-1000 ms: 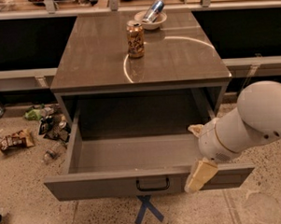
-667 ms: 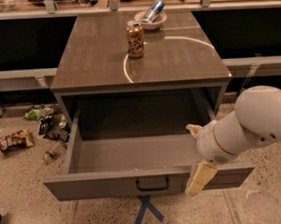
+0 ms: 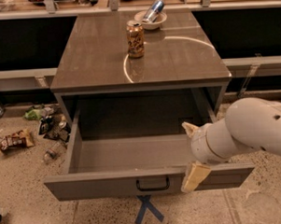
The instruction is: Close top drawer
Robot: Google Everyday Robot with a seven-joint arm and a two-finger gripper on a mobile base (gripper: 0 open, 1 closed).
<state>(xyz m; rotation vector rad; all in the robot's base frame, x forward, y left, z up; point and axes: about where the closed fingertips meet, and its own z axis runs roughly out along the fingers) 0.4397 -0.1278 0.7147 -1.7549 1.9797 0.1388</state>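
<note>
The top drawer [image 3: 133, 154] of the grey-brown cabinet stands pulled far out and shows an empty inside. Its front panel [image 3: 97, 185] faces me, with a small dark loop handle [image 3: 153, 184] at the centre. My gripper [image 3: 191, 152] is at the right part of the drawer's front edge, on a thick white arm [image 3: 253, 127] coming from the right. It is open: one beige finger [image 3: 194, 176] hangs down over the outside of the front panel, the other [image 3: 188, 128] points up inside the drawer.
On the cabinet top [image 3: 175, 61] stand a soda can [image 3: 135, 38] and a bowl [image 3: 150, 19] holding a tilted can. Snack bags and litter [image 3: 43, 127] lie on the floor at left. Blue tape [image 3: 147, 209] marks the floor below the handle.
The arm and gripper have shifted slightly left. The drawer has not visibly moved.
</note>
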